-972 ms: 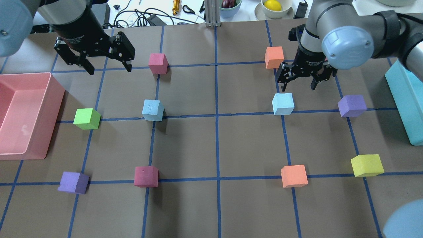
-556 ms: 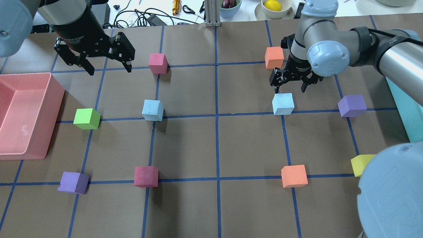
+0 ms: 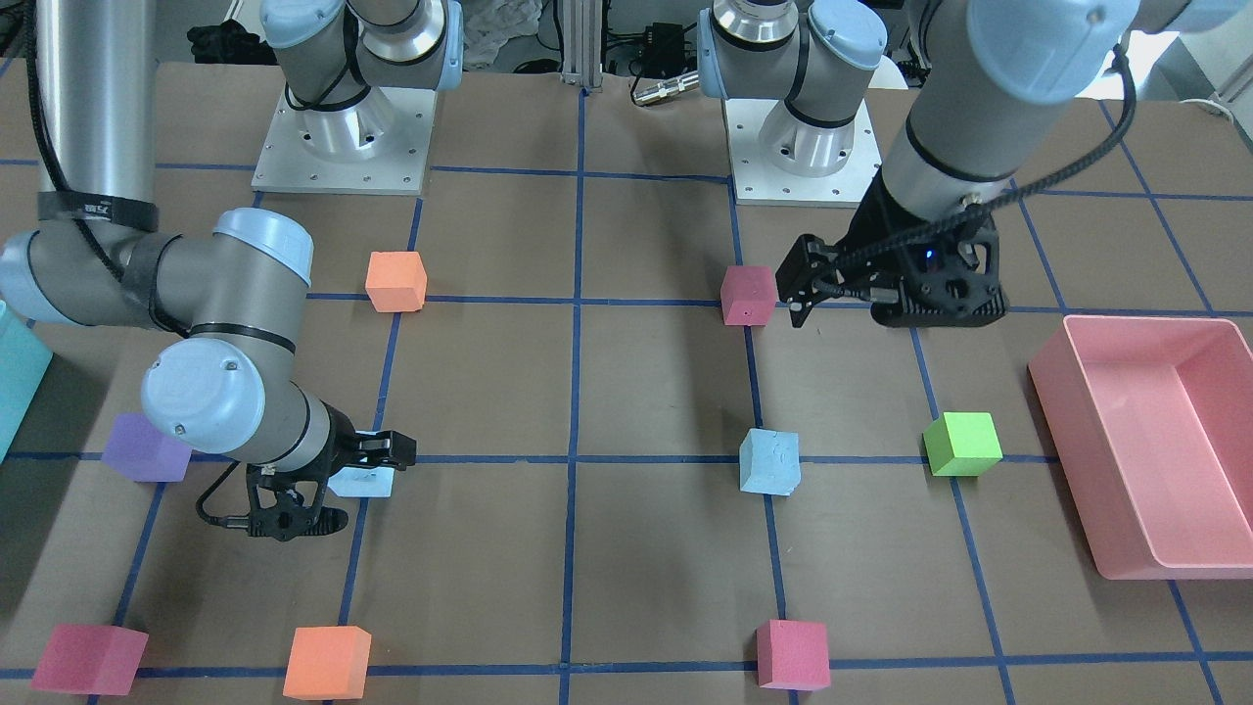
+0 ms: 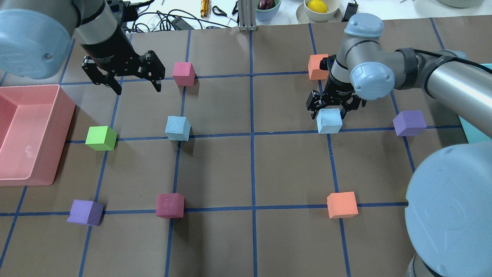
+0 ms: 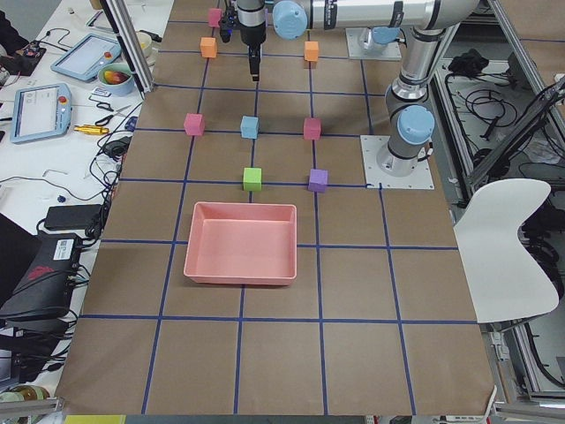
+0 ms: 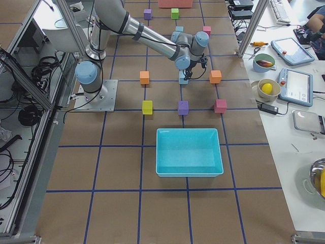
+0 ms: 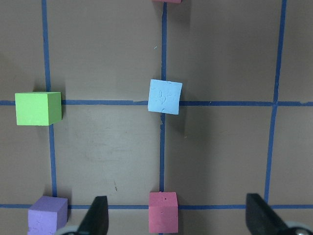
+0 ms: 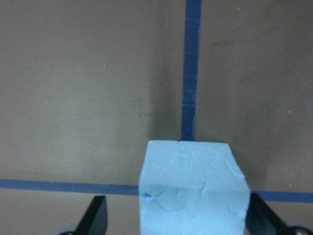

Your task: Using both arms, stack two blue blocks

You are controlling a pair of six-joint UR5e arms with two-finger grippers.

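Note:
Two pale blue blocks sit on the brown table. The right one (image 4: 329,121) lies between the open fingers of my right gripper (image 4: 330,109), which is low over it; the right wrist view shows the block (image 8: 193,191) between the two fingers (image 8: 95,218), and I cannot tell if they touch it. In the front view it is partly hidden (image 3: 362,482) behind the gripper (image 3: 392,455). The left block (image 4: 178,128) stands free, also seen in the left wrist view (image 7: 165,96). My left gripper (image 4: 137,88) is open and empty, high behind and left of it.
A pink bin (image 4: 30,134) is at the left edge, a turquoise bin (image 6: 189,151) at the right. Other cubes: green (image 4: 100,138), pink (image 4: 183,73), orange (image 4: 317,66), purple (image 4: 409,122), crimson (image 4: 170,205), orange (image 4: 341,204), purple (image 4: 85,212).
My right gripper has moved down and nearer, from behind the right blue block to around it. My left gripper has shifted a little to the right.

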